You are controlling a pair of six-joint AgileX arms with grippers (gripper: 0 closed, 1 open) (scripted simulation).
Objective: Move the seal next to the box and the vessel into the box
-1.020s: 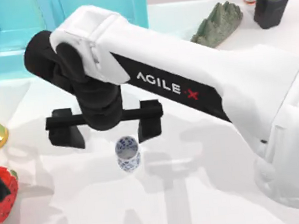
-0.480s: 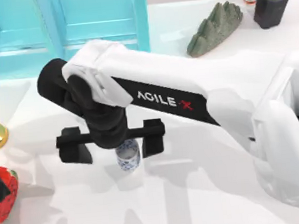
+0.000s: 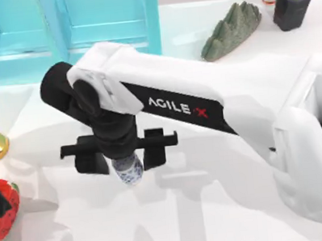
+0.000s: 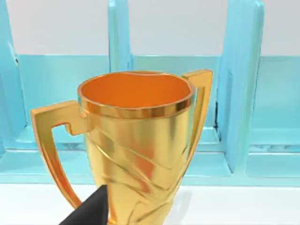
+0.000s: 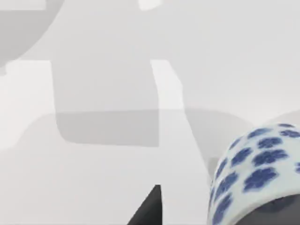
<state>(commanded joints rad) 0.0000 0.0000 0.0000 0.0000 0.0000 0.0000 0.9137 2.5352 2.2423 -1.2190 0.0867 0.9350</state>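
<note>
Vessel [image 3: 129, 170] tilted between right end effector [image 3: 126, 157] fingers, mid-table.

The right arm [image 3: 228, 108] wears glossy white shells lettered "AGILE·X" — white letters, red X. Above its black fingers [image 3: 153, 149] sits a black wrist — round and matte.

Right claw [image 3: 124, 155] low, seemingly gripping.

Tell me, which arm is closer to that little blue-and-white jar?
The right. Its end effector sits right over the jar, fingers either side. The left arm's stays far off at the table's left, facing the golden trophy.
</note>
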